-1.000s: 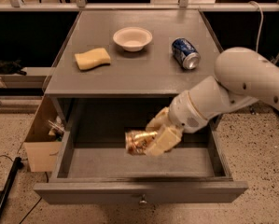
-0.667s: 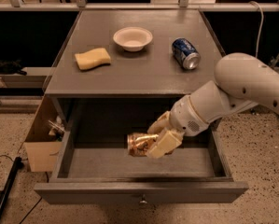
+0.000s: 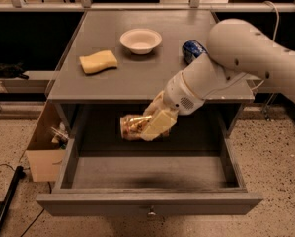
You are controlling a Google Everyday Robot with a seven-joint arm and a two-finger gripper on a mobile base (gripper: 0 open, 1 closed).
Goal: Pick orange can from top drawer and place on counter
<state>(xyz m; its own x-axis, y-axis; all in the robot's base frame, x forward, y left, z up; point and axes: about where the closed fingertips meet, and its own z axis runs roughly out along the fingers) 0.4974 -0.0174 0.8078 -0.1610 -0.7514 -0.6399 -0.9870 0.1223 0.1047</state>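
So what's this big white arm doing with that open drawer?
A robot arm is taking a drink can out of the drawer. Its gripper is shut on the orange can, holding it on its side above the floor of the open top drawer, just below the counter. The can is not yet on the counter, where a bowl, a yellow sponge and a blue can sit.

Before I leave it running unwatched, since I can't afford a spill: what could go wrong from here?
1. The gripper holds the orange can sideways over the top drawer, just below the front edge of the counter; lifting it could clip that edge.
2. The arm lies close to the blue can and could knock it rolling.
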